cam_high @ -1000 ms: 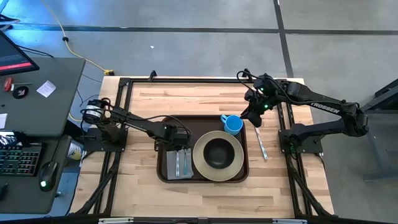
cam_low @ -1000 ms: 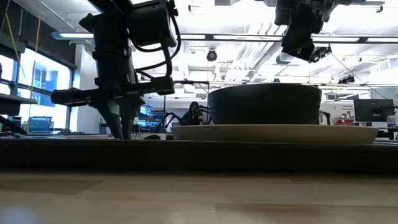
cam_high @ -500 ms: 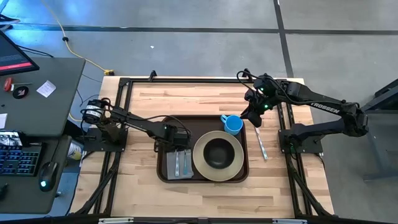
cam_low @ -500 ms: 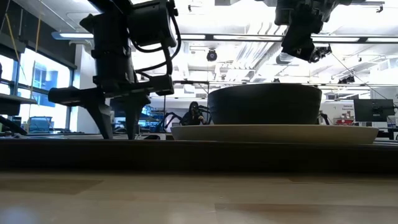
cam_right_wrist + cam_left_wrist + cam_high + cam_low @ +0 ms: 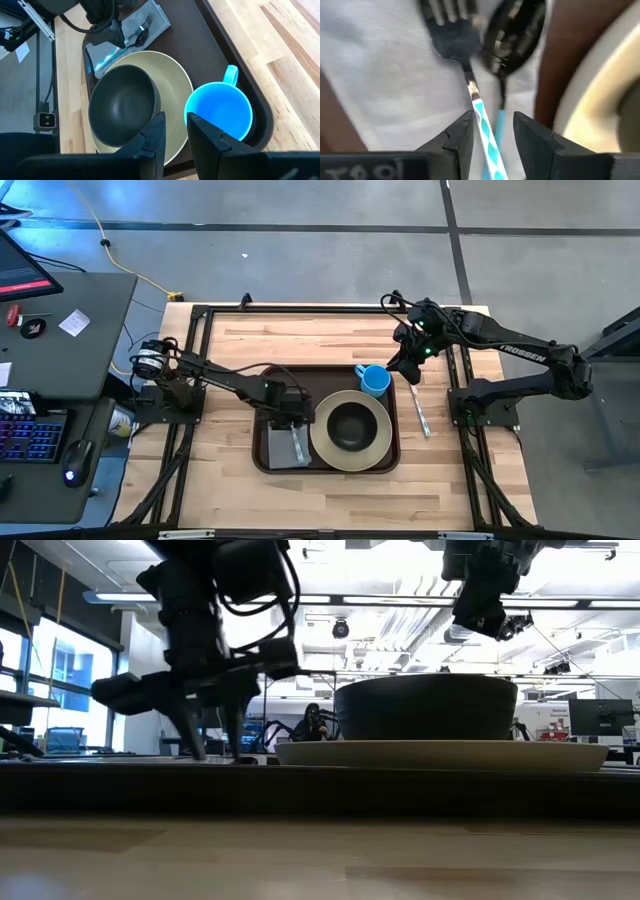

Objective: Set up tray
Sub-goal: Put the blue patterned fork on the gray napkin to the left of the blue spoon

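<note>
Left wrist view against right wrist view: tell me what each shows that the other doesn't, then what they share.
Only the left wrist view shows the left tool close up, its fingers open around the striped handles. Only the right wrist view shows the blue mug, the table and the right tool, open above the tray. Both show the fork, spoon, napkin, plate and dark bowl.

The word "TROSSEN" is read in white capitals on the forearm of the right arm (image 5: 520,352), at about two o'clock from the table's (image 5: 240,340) centre in the high view. Mirrored or inverted white characters are seen on the body of the left gripper (image 5: 492,137) in the left wrist view, but they cannot be made out. No other text is legible.
</note>
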Robot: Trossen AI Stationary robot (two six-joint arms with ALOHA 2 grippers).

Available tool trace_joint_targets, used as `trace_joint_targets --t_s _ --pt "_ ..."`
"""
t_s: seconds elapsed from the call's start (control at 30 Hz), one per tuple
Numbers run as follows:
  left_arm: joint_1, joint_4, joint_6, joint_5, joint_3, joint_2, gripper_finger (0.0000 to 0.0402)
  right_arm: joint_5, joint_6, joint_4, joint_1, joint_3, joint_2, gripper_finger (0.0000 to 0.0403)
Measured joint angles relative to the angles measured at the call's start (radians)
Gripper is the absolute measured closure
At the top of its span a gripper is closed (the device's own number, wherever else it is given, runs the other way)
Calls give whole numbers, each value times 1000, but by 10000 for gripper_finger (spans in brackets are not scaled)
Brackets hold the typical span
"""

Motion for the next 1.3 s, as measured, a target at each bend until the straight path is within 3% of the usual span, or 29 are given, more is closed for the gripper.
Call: trace_joint_targets --t_s 0.47,1.3 --pt "1 -155 92 10 13 0 245 0 -3 3 0 0 0 332" --pt "2 -182 125 28 12 -11 245 19 -3 3 0 0 0 332"
